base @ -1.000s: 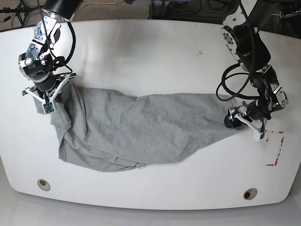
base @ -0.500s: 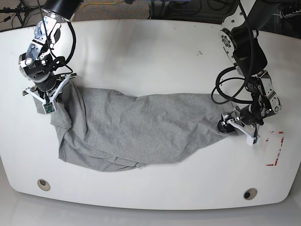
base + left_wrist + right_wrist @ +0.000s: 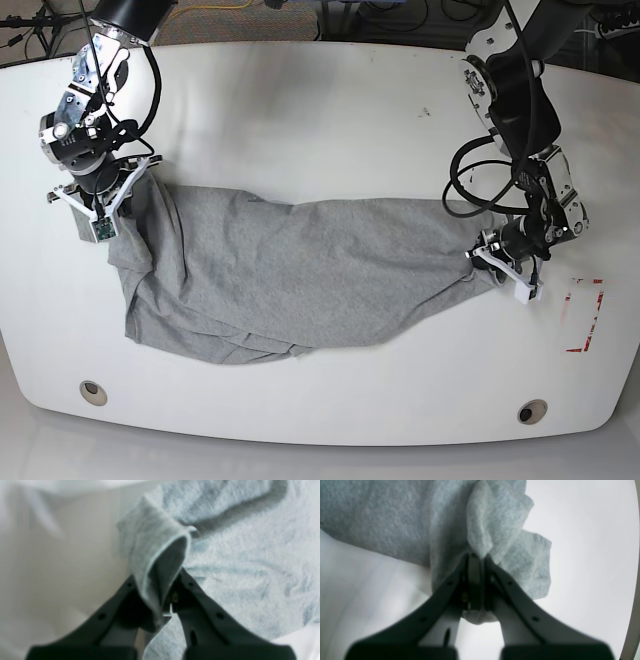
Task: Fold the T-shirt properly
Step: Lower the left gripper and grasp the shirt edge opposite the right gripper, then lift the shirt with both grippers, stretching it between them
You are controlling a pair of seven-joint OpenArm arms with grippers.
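Left gripper (image 3: 163, 597): jaws clamped on a rolled hem edge of the T-shirt (image 3: 240, 562); the fabric curls into a tube between the dark fingers (image 3: 200, 602). In the base view this gripper (image 3: 497, 262) sits at the garment's end on that view's right, low over the white table (image 3: 330, 110).

Change over the last second: this arm has drawn inward, from near the red tape marks (image 3: 588, 315) toward the middle of the table, carrying its pinched corner with it. The marks now stand well apart from the gripper. The cloth near that end looks slacker, with the tip bunched rather than stretched.

Right gripper (image 3: 476, 562): jaws shut tight on a gathered wad of the same grey fabric, folds spilling out past the fingertips. In the base view it (image 3: 100, 205) holds the opposite end, on that view's left, in the same place as a second ago; no movement seen there.

T-shirt (image 3: 300, 280): lies long and crumpled across the table centre between the two grippers, lower edge rumpled in overlapping layers. No lettering visible on this face.

Judgement: the stretch has been eased, so the garment is not yet flat. The inward travel may start a fold or a re-lay; cannot tell which. The fold proper looks barely begun.
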